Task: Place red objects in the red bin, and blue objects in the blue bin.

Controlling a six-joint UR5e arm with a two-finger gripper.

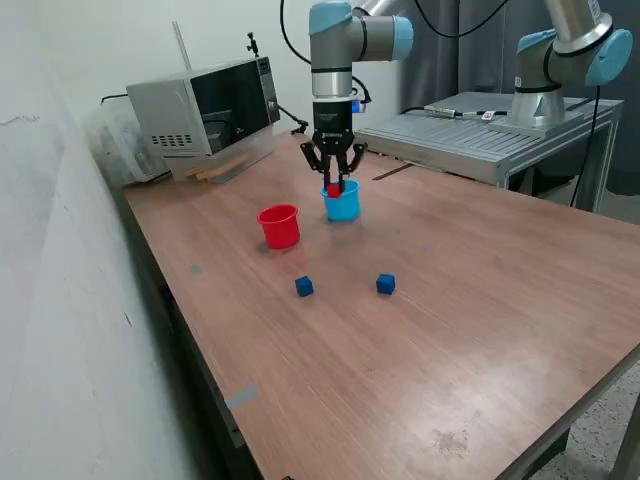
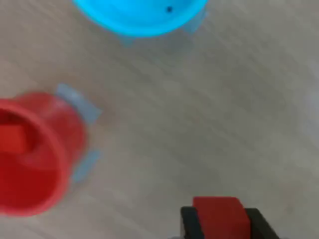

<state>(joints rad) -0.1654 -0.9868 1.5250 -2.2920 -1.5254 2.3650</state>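
Note:
My gripper (image 1: pixel 334 185) is shut on a tiny red cube (image 1: pixel 333 189) and holds it above the table, in front of the light blue cup (image 1: pixel 342 203) as the exterior view shows it. In the wrist view the held red cube (image 2: pixel 219 215) sits between the black fingertips (image 2: pixel 188 223). The red cup (image 1: pixel 279 225) stands toward the exterior view's left of the blue cup; the wrist view shows a second red cube (image 2: pixel 13 138) inside the red cup (image 2: pixel 45 154). The blue cup (image 2: pixel 139 17) looks empty there. Two dark blue cubes (image 1: pixel 304 287) (image 1: pixel 386 284) lie on the table nearer the camera.
A microwave (image 1: pixel 205 110) stands at the back toward the exterior view's left. A second arm (image 1: pixel 565 55) stands on a grey metal bench (image 1: pixel 480 130) at the back toward the right. The wooden table (image 1: pixel 450 340) ends close to the wall on the left.

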